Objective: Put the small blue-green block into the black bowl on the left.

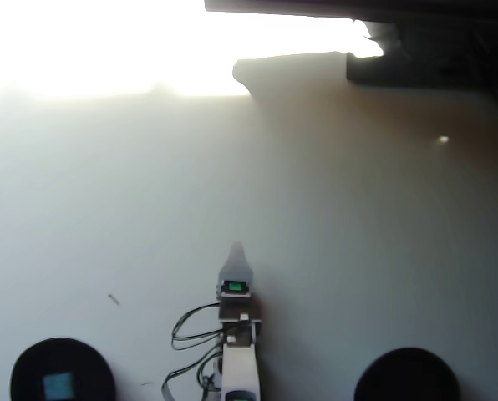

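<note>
In the overhead view, the small matte teal cube (58, 385) is lying inside the round matte black bowl (23, 368) at the near left corner of the pale, plain surface (149, 217), roughly at the middle of the bowl's floor. A second round black bowl (407, 376), alike in look, is sitting at the near right, well apart from the first. Between the two bowls the white hobby arm (240, 372) is reaching from the near edge toward the far side, with dark cables (186, 330) looping at its left. Its tool (236, 248) is pointing away over bare surface, holding nothing; only one pale tip is showing, so whether its jaws are apart or together cannot be told. Strong glare is washing out the far left.
</note>
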